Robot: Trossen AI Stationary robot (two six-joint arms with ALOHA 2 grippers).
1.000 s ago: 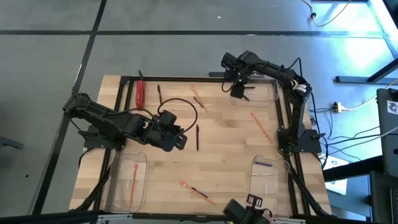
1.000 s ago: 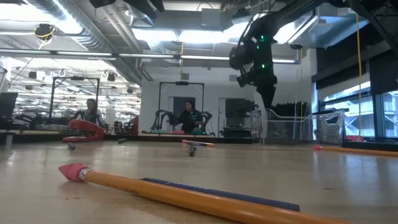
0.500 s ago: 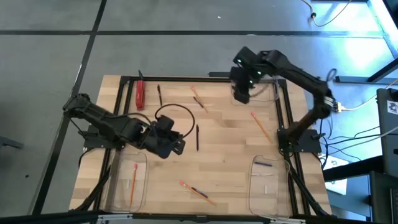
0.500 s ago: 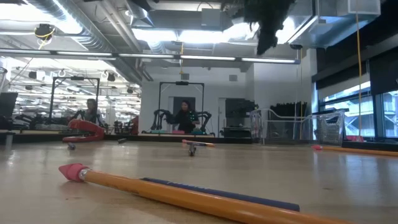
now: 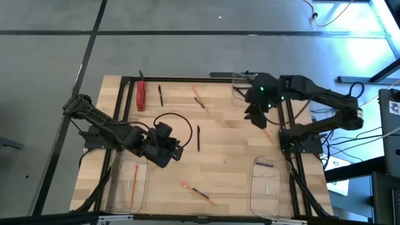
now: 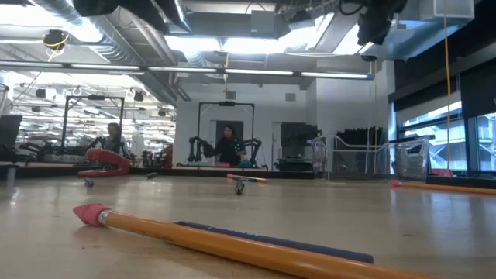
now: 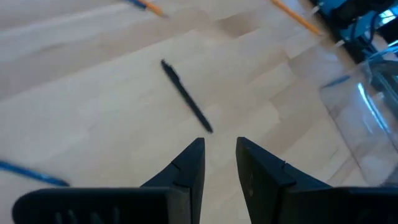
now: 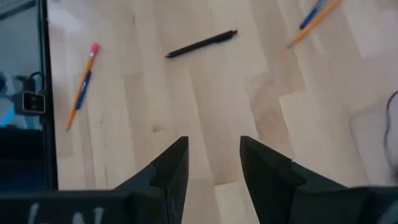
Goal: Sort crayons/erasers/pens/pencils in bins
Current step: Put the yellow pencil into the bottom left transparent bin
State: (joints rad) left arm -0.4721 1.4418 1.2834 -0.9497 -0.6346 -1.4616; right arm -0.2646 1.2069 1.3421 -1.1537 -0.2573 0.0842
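A black pen (image 5: 198,139) lies on the wooden table near its middle; it also shows in the left wrist view (image 7: 186,96) and the right wrist view (image 8: 200,45). My left gripper (image 5: 174,150) is open and empty, left of this pen (image 7: 221,146). My right gripper (image 5: 257,116) is open and empty, high above the table's right side, near a pencil (image 5: 263,128); its fingers show in the right wrist view (image 8: 211,155). A second pen (image 5: 160,95) and a pencil (image 5: 199,98) lie at the far side. Another pencil (image 5: 197,193) lies near the front edge (image 6: 232,242).
Three clear bins stand on the table: near left (image 5: 142,164) with a pencil (image 5: 134,181) in it, near right (image 5: 255,187) with a dark short stick (image 5: 265,165), and far right (image 5: 236,79). A red tool (image 5: 141,94) lies far left. A black cable loop (image 5: 181,112) arcs over the left arm.
My right gripper has risen from over the far right bin and gone toward the table's near and right edges, up to the low view's top edge. My left gripper has drawn back a little toward the near left.
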